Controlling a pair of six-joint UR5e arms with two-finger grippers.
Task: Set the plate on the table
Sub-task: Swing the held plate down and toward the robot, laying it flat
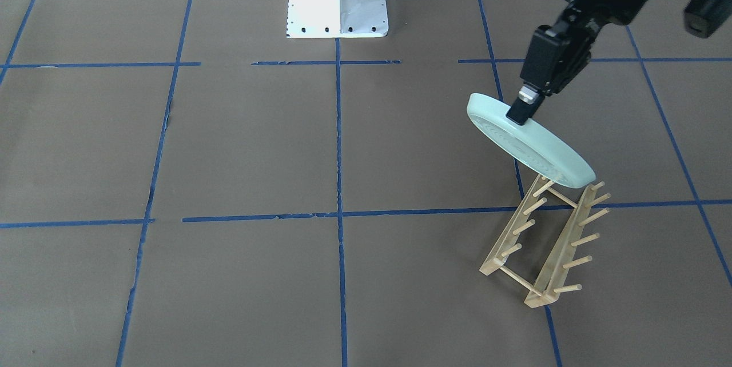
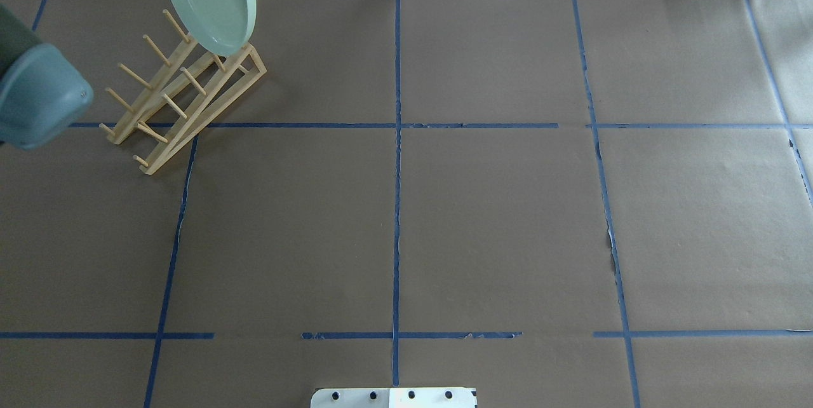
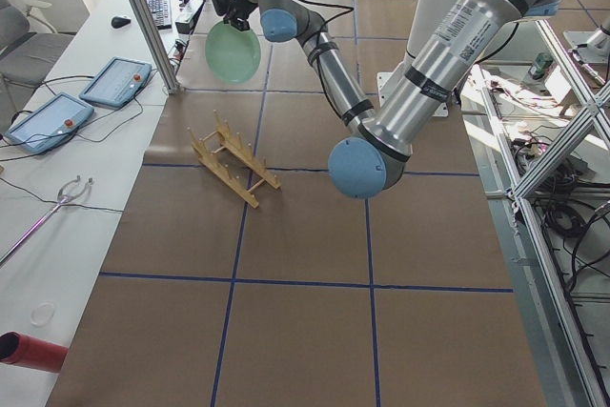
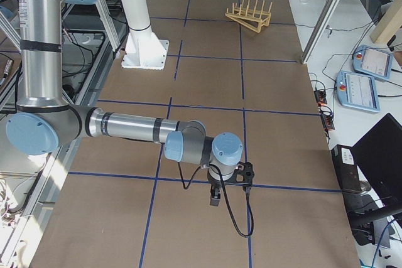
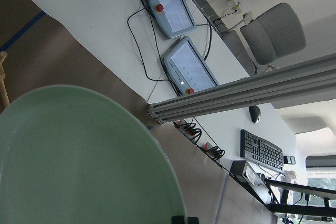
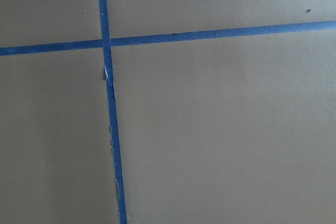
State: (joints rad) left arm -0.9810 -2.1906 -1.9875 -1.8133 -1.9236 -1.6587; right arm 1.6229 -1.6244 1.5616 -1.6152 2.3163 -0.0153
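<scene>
Front-facing view: the left arm slants down from the upper right. The left end effector [image 1: 517,114] is pinched closed on the upper rim of the plate [image 1: 532,152], which hangs tilted in the air over one end of the wooden rack [image 1: 563,247]. Brown worktop [image 1: 257,144] spreads wide between the rack and the white robot base [image 1: 337,1].

Overhead: the plate hangs near the worktop's far left corner, close to the far edge.

Left side view: the plate is clear above the rack.

Right side view: the right arm stretches low with its wrist bent down, and the right end effector [image 4: 215,198] is well above the worktop. I cannot tell how far it is open.

Left wrist view: the plate fills the lower left, with the worktop's edge and an aluminium post [image 5: 236,95] just beyond.
</scene>
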